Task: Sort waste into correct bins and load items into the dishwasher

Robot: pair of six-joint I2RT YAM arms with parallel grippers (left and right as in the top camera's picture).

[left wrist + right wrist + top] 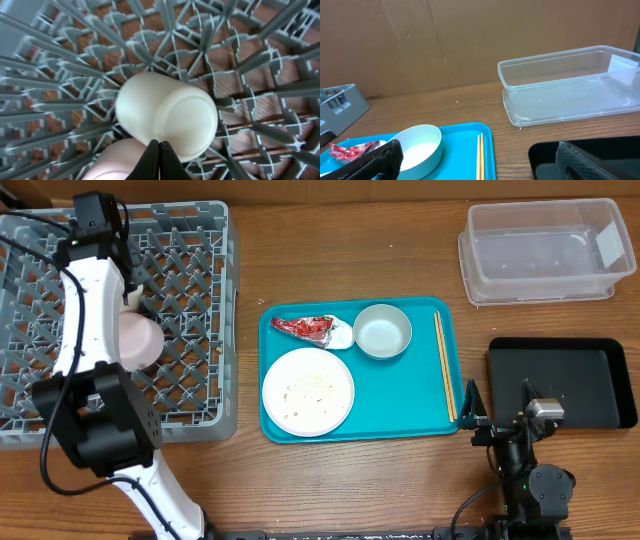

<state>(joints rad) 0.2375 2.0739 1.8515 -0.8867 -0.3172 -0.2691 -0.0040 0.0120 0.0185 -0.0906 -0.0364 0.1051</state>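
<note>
The grey dish rack (200, 260) stands at the left. In it lie a small white cup (167, 117) and a pinkish-white bowl (112, 160), which also shows in the overhead view (140, 338). My left gripper (159, 152) is shut and empty, just above the cup. On the teal tray are a red foil wrapper (305, 327) with a napkin, a round bowl (382, 331) and a white plate (308, 390) with rice grains. The clear tub (545, 250) and black tray (560, 380) are at the right. My right gripper (500, 420) is open and empty beside the black tray.
The teal tray (400, 395) sits mid-table with wooden chopsticks (444, 365) along its right side. The right wrist view shows the bowl (420, 145), chopsticks (480, 155), clear tub (570, 85) and a cardboard wall behind the table.
</note>
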